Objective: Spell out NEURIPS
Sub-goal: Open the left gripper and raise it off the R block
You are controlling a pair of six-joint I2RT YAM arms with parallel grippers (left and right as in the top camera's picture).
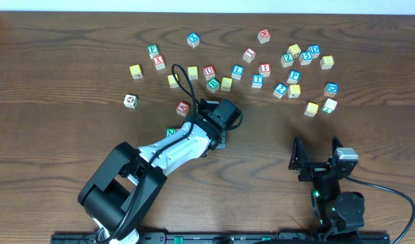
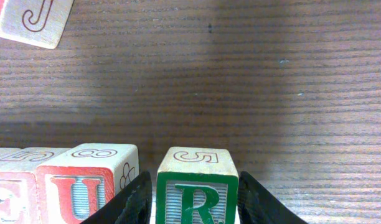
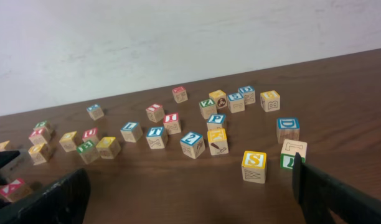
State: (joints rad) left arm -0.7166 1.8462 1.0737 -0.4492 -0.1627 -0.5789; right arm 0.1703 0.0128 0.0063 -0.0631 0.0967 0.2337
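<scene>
Left wrist: claw (image 2: 195,185) grips R block (image 2: 197,202) beside U (image 2: 73,198).

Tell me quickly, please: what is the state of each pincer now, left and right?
Left pincer: closed on the R block.
Right pincer: open, holding nothing.

The R block (image 2: 197,190) stands on the table (image 2: 271,93), held between the fingers of the left gripper (image 2: 195,208). Seen from the left wrist, the U block (image 2: 84,186) stands just left of the R block across a narrow gap. The E block (image 2: 10,199) touches the U block's far side. The J block (image 2: 32,18) lies beyond the R block, to the left.
</scene>
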